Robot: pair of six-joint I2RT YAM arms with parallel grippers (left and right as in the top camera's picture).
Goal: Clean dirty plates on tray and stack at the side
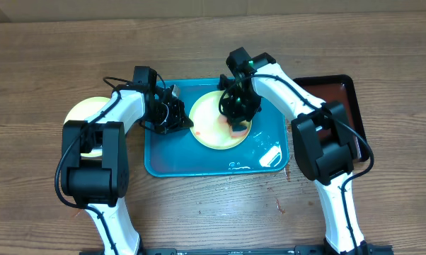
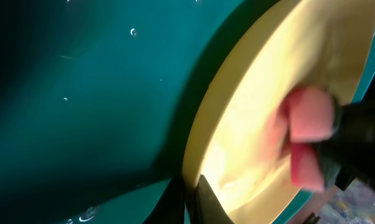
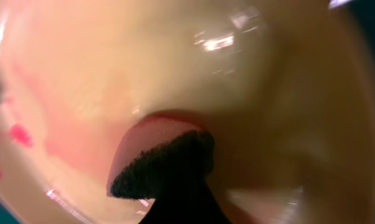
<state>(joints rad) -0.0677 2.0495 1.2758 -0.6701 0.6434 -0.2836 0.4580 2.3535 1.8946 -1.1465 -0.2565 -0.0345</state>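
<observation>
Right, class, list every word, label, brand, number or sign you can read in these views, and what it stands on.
None: no readable text shows on the tray, the plate, the sponge, the dark tray or the table in any view.

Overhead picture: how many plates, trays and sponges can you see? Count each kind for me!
Pale yellow plates: 2, the middle plate and the left plate
Trays: 2, the turquoise tray and the dark red tray
Pink sponge: 1
Total: 5
</observation>
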